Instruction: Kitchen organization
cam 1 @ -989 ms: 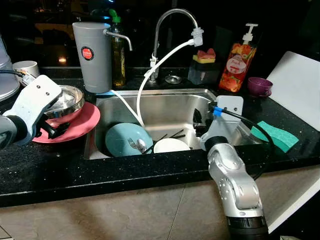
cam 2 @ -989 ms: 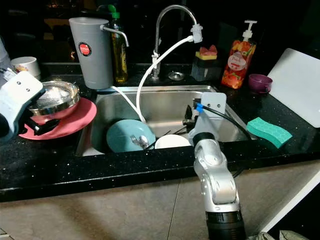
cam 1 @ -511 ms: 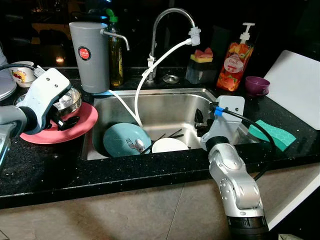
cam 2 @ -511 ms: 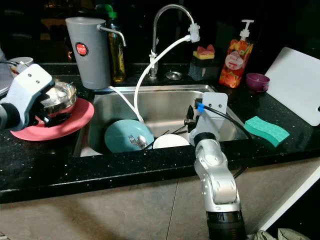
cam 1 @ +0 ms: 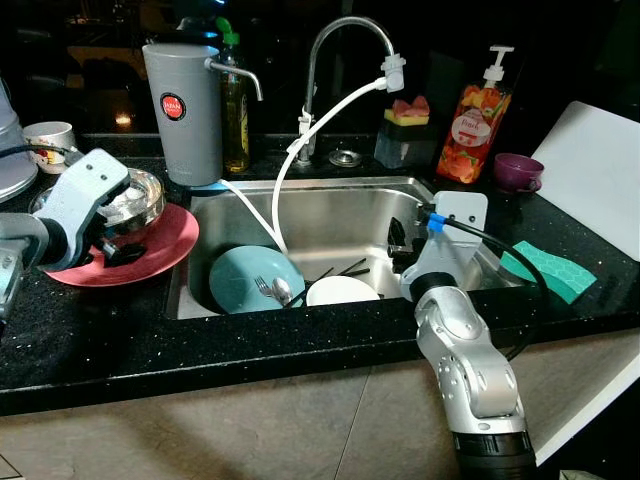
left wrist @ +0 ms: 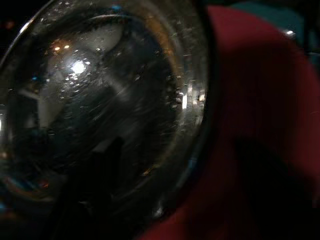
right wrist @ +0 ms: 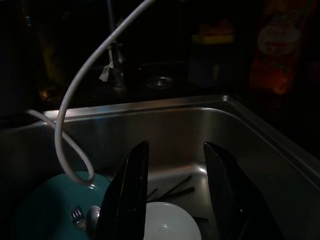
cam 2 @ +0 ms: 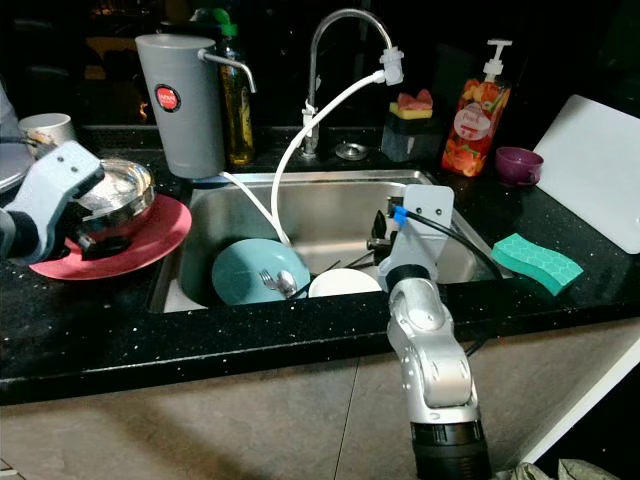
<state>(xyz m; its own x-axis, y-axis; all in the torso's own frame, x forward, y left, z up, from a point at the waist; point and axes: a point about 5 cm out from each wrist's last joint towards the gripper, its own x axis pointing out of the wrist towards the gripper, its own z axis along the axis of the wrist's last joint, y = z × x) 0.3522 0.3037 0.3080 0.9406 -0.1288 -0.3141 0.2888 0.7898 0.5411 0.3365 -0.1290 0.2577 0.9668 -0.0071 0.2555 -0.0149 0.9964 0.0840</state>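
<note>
A steel bowl [cam 1: 135, 198] sits on a red plate [cam 1: 155, 255] on the black counter left of the sink [cam 1: 300, 186]. My left gripper [cam 1: 120, 253] is at the bowl's near rim and open; the left wrist view shows one finger [left wrist: 95, 195] inside the bowl [left wrist: 110, 100] and the other over the plate [left wrist: 260, 100]. In the sink lie a teal plate [cam 1: 240, 275] with a fork and spoon [cam 1: 272, 290], a white bowl [cam 1: 342, 291] and dark chopsticks [cam 1: 345, 269]. My right gripper [right wrist: 175, 200] hangs open over the right part of the sink, holding nothing.
A grey water jug [cam 1: 185, 110], an oil bottle [cam 1: 237, 110] and the tap [cam 1: 340, 40] with its white hose [cam 1: 285, 180] stand behind the sink. A soap bottle [cam 1: 472, 115], purple cup [cam 1: 519, 172], teal sponge [cam 1: 555, 270] and white board [cam 1: 600, 170] are at the right; a mug [cam 1: 48, 135] is at far left.
My left gripper has closed in on the steel bowl's rim from lower on the plate. The right arm has not moved. The camera shifted slightly.
</note>
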